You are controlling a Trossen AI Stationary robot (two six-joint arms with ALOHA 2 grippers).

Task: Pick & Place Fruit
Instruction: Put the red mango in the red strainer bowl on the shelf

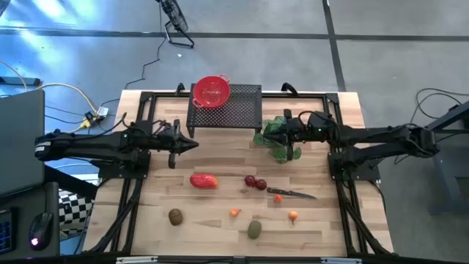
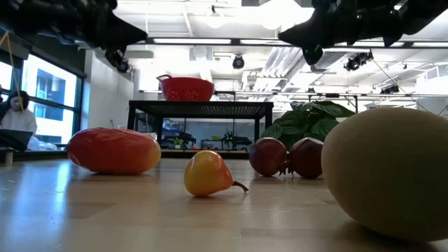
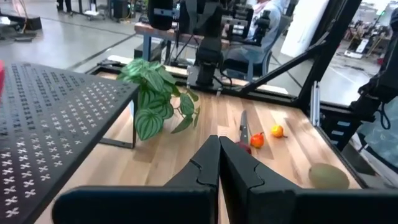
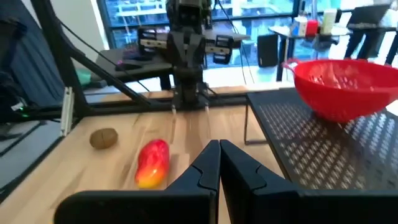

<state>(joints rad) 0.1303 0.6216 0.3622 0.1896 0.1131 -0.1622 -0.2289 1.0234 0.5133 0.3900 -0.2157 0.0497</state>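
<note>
No fruit is lifted yet: the left gripper (image 1: 192,144) and right gripper (image 1: 268,132) hover pressed together and empty above the table, so next one must spread and descend onto the red oblong fruit (image 1: 204,180) lying mid-table.

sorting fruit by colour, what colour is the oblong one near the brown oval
Red, shading to yellow-orange at one end: the oblong fruit shows best in the right wrist view.

Bowl (image 1: 212,91) on rack (image 1: 238,111) — fruit (image 1: 204,180) in front
</note>
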